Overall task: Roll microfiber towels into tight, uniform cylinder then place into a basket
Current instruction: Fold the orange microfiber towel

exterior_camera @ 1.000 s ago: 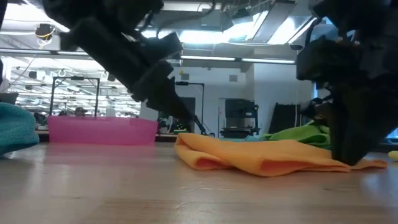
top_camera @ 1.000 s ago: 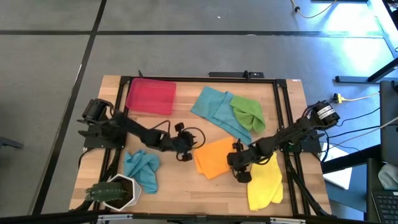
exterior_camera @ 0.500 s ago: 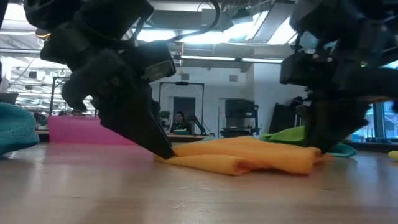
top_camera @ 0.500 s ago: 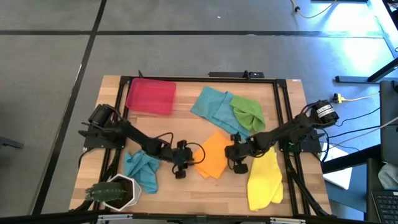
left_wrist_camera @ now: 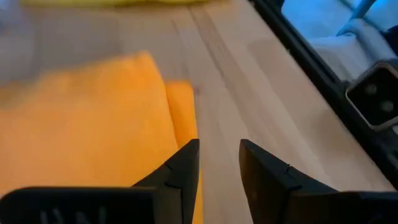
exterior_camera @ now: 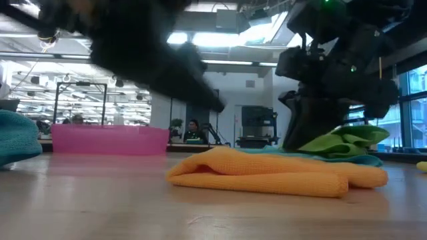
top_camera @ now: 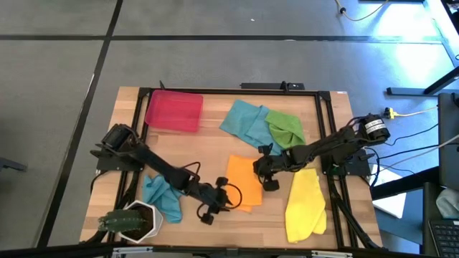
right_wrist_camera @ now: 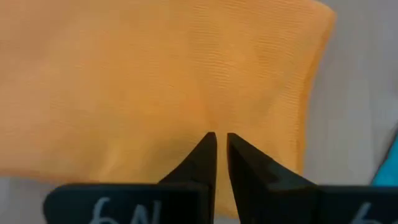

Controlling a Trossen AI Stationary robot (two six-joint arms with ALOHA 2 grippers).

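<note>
- Orange towel (top_camera: 242, 182) lies mid-table, now drawn from a skewed spread into a narrower folded strip, ready for rolling.
- Left gripper (top_camera: 212, 208) hovers above the strip's near corner, fingers (left_wrist_camera: 180, 171) parted, gripping nothing.
- Right gripper (top_camera: 262, 174) sits at the strip's right edge, fingers nearly together; whether they pinch cloth is unclear.
- Basket (top_camera: 173, 110) waits at the far left corner.

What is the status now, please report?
Left gripper open, empty, at orange towel's near edge. Right gripper nearly shut over its far side. Red basket empty. Nothing in the way.
</note>
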